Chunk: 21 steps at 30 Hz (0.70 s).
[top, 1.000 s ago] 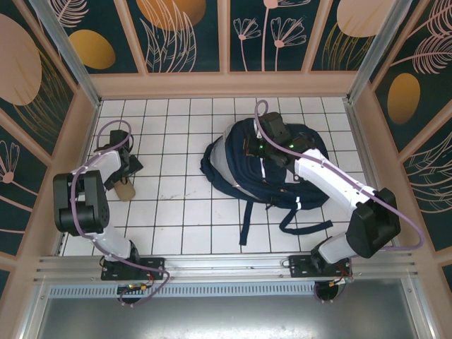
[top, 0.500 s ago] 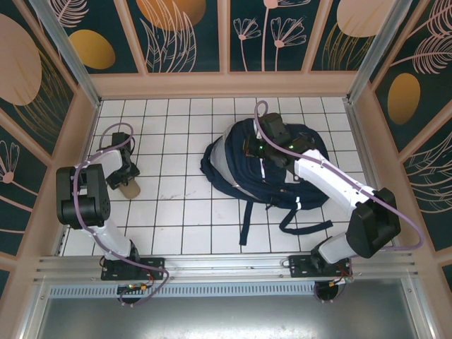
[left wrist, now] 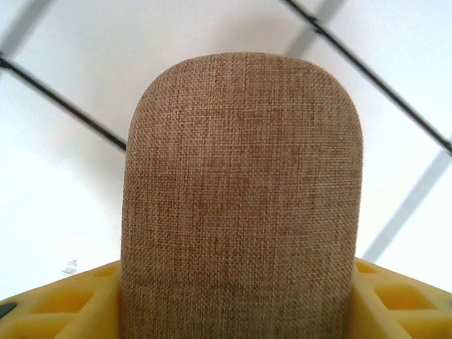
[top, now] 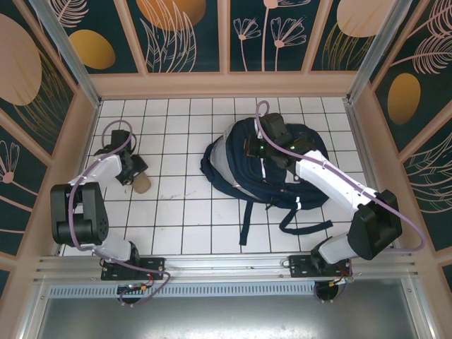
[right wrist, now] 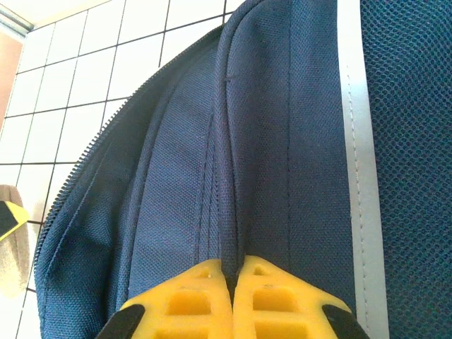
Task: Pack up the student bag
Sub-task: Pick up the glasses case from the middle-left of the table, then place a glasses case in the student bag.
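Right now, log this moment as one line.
left claw: shut on tan fabric case, apart from bag | right claw: shut on student bag fold | case not yet in bag

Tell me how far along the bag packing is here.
Done: the right gripper is shut on a fold of the student bag beside its unzipped edge. In hand: the left gripper holds a tan fabric case, apart from the bag. Left: getting it inside.

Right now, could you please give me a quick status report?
Left fingers shut on tan fabric case. Right fingers pinch a student bag fold. White tiles between case and bag.
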Each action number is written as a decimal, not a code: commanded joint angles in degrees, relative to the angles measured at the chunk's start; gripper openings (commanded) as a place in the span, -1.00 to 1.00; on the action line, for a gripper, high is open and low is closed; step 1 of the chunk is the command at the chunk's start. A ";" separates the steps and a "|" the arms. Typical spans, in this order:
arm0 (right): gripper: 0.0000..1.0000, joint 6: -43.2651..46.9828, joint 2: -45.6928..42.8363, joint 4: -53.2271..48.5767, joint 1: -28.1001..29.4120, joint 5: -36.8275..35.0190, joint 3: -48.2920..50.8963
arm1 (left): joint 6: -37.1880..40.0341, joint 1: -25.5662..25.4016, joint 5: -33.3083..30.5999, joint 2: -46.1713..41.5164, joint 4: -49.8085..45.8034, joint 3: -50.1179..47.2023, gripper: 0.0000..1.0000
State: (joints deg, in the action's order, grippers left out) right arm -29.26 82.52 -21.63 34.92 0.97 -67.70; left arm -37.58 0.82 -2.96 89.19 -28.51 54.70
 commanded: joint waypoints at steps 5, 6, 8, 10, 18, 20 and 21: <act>-1.00 -0.28 -3.41 0.27 -0.62 -0.46 0.53 | -7.70 -15.49 10.79 1.45 6.94 8.91 0.00; -1.00 -0.41 -3.58 0.35 -0.69 -0.47 0.69 | -8.17 -17.65 11.78 2.52 8.04 10.37 0.00; -1.00 -0.58 -3.69 0.36 -0.74 -0.32 0.86 | -9.00 -21.32 13.35 5.09 9.51 13.70 0.00; -1.00 -0.77 -3.78 0.45 -0.81 -0.20 0.99 | -9.20 -24.66 14.26 8.20 10.27 17.58 0.00; -1.00 -0.89 -3.94 0.18 -0.81 -0.20 0.97 | -8.94 -32.78 15.65 22.57 8.98 30.71 -0.01; -1.00 -0.98 -3.95 0.18 -0.74 -0.31 1.08 | -8.39 -33.80 14.61 24.88 7.64 32.14 -0.01; -1.00 -0.98 -3.95 0.18 -0.78 -0.35 1.08 | -8.22 -34.10 13.85 25.63 6.76 32.49 -0.01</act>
State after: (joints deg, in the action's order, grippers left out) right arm -29.30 81.03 -21.80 34.44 0.97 -67.02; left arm -45.76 -32.73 11.55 113.01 -19.44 84.49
